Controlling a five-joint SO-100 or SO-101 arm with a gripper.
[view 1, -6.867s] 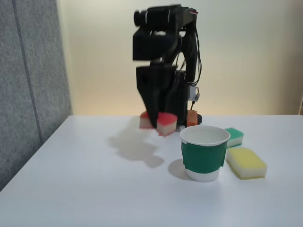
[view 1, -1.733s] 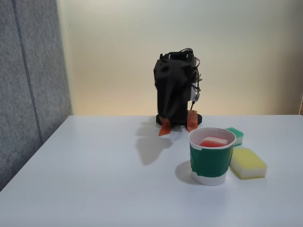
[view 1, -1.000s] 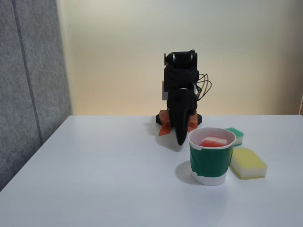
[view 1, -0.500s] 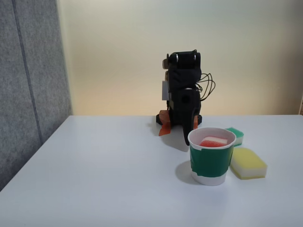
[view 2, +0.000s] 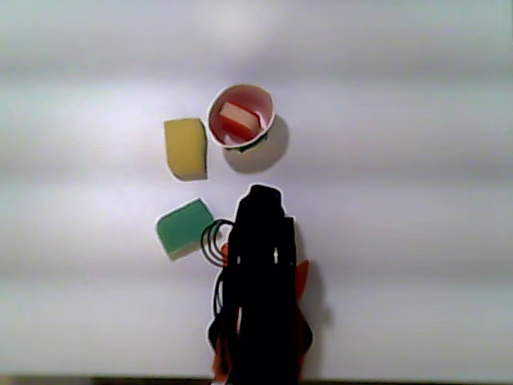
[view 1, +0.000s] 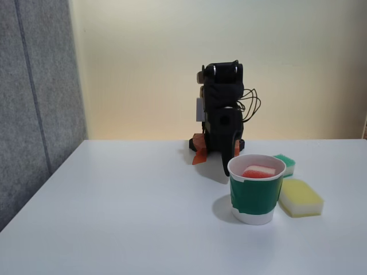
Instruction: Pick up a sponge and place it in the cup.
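Note:
The red-topped sponge point(view 1: 258, 171) lies inside the cup point(view 1: 255, 197), a white paper cup with a wide green band, standing right of centre on the white table. From above, the sponge point(view 2: 237, 119) sits tilted within the cup point(view 2: 256, 100). My black arm is folded over its base behind the cup. My gripper point(view 1: 222, 169) points down just left of and behind the cup's rim, apart from it, and looks shut with nothing in it. From above, the gripper point(view 2: 258, 192) tip sits a short way from the cup.
A yellow sponge point(view 1: 298, 197) lies right of the cup, also seen from above point(view 2: 185, 147). A green-topped sponge point(view 1: 285, 164) lies behind it, near the arm's cables point(view 2: 185, 227). A grey panel point(view 1: 34, 103) borders the table's left side.
Earlier the gripper carried the red sponge; it now lies in the cup. Over the last second the arm folded back to its base; it has been still for the last half second.

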